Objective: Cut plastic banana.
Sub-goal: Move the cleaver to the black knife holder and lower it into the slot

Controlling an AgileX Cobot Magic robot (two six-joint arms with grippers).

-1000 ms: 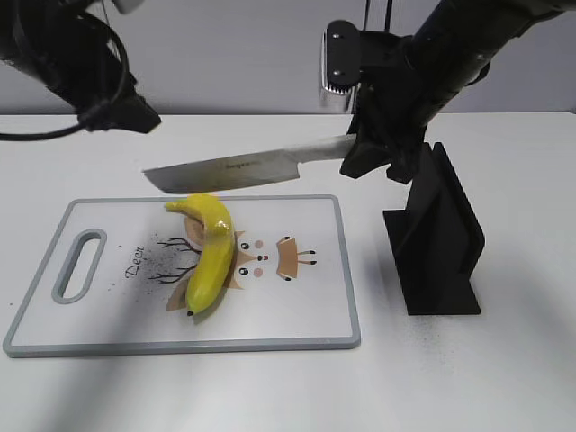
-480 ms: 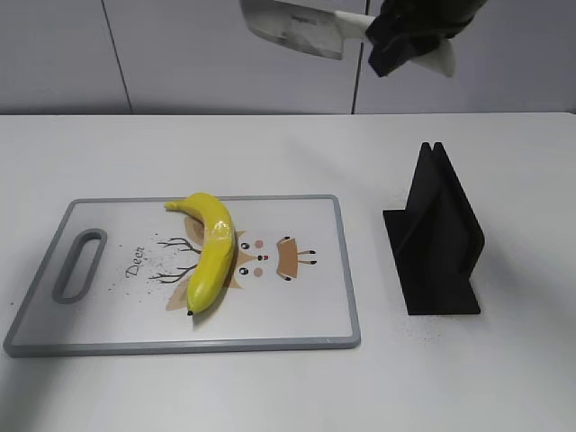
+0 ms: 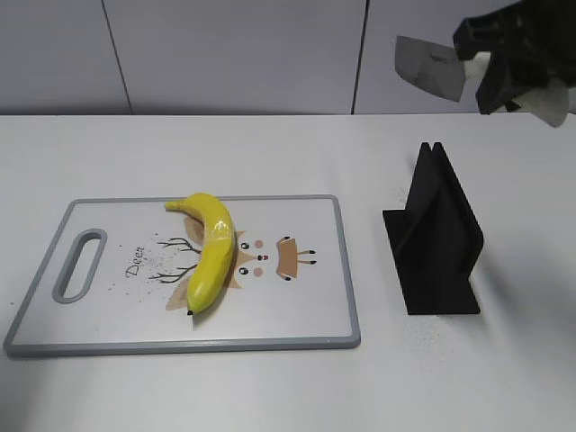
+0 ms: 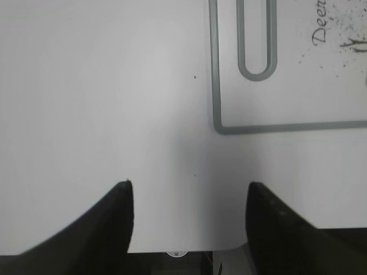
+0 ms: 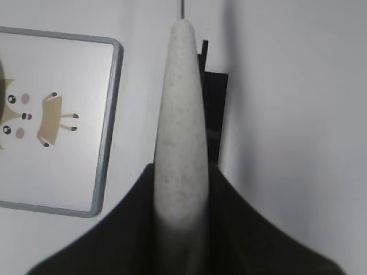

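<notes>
The plastic banana, bright yellow and curved, lies in one piece near the middle of the white cutting board. My right gripper is high at the top right, shut on the pale handle of a kitchen knife whose blade points left, above the black knife holder. In the right wrist view the jaws clamp the handle. My left gripper is open and empty over bare table, beside the board's handle-slot corner. It is out of the exterior view.
The black knife holder stands upright to the right of the board and shows under the knife handle in the right wrist view. The board's grey rim lies left of it. A grey wall runs behind the white table.
The knife was level just above the banana, then rose and swung right to above the black holder. The left arm has left the exterior view. The banana has not moved.
</notes>
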